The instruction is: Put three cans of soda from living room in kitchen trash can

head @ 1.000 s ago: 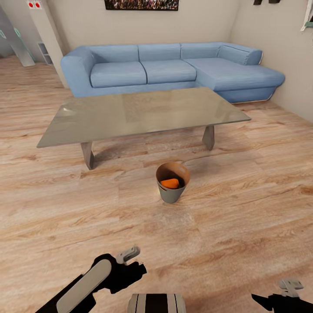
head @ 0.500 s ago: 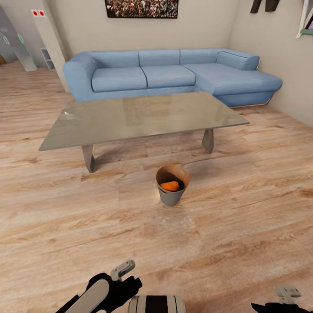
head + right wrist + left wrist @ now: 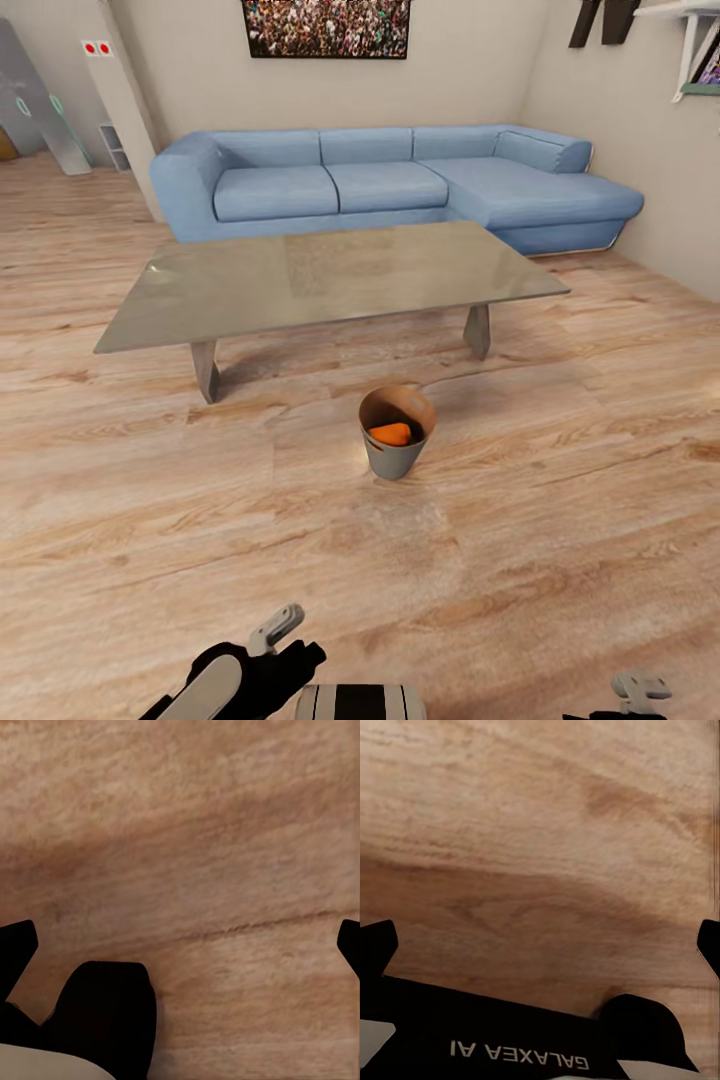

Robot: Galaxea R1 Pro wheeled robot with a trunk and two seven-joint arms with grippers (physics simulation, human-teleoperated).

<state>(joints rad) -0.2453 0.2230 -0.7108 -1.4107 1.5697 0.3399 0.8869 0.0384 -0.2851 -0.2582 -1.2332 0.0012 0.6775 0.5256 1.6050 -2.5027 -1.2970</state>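
Orange soda can [image 3: 391, 434] lies inside round coppery-brown bin [image 3: 397, 459] on wood floor [image 3: 520, 520], near grey table's [image 3: 330, 270] front edge. Both grippers' fingers spread apart, empty.

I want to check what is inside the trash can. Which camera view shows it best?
The head view: the tash can stands on the wood floor in front of the low table, with an orange can of soda lying inside. Both wrist views look down at floor planks and give nothing of the bin.
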